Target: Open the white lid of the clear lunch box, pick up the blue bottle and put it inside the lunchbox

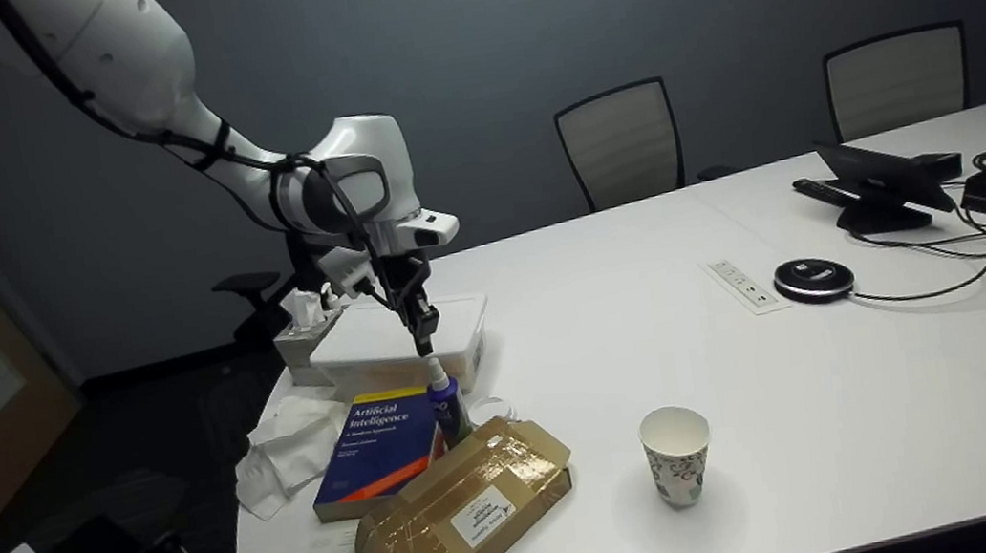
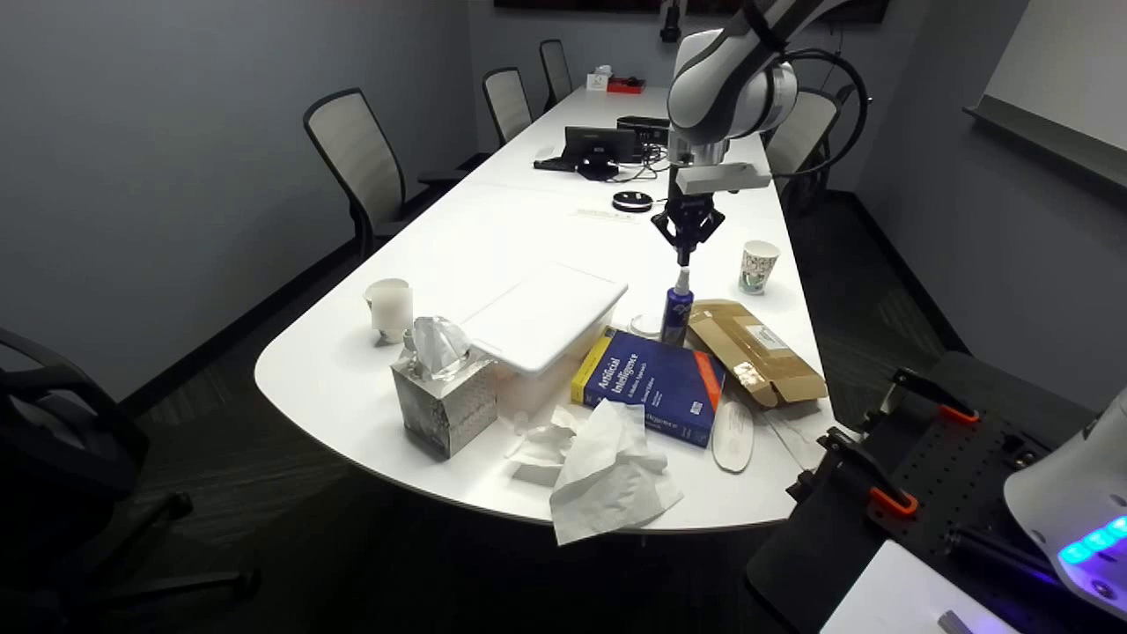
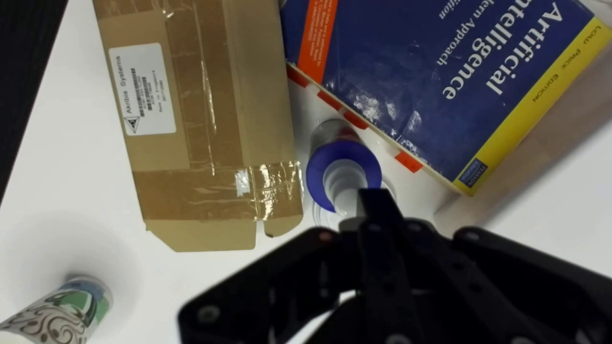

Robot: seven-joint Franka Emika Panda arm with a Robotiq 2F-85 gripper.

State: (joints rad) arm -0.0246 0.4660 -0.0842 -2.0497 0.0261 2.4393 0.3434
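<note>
The blue bottle (image 1: 447, 406) stands upright with a pale nozzle, between the book and the cardboard box. It also shows in an exterior view (image 2: 676, 315) and from above in the wrist view (image 3: 315, 179). The clear lunch box (image 1: 466, 362) stands on the table with its white lid (image 1: 403, 326) lying on top; the lid also shows in an exterior view (image 2: 546, 313). My gripper (image 2: 683, 259) points down with its fingers together and nothing visible between them. Its tips (image 3: 377, 197) are just over the bottle's nozzle; I cannot tell whether they touch it.
A thick blue book (image 2: 656, 383) lies beside the bottle, and a brown cardboard box (image 1: 469, 516) is on its other side. A clear ring-shaped item (image 1: 492, 409) lies by the bottle. A tissue box (image 2: 445, 401), crumpled paper (image 2: 607, 475) and a paper cup (image 1: 675, 453) are around.
</note>
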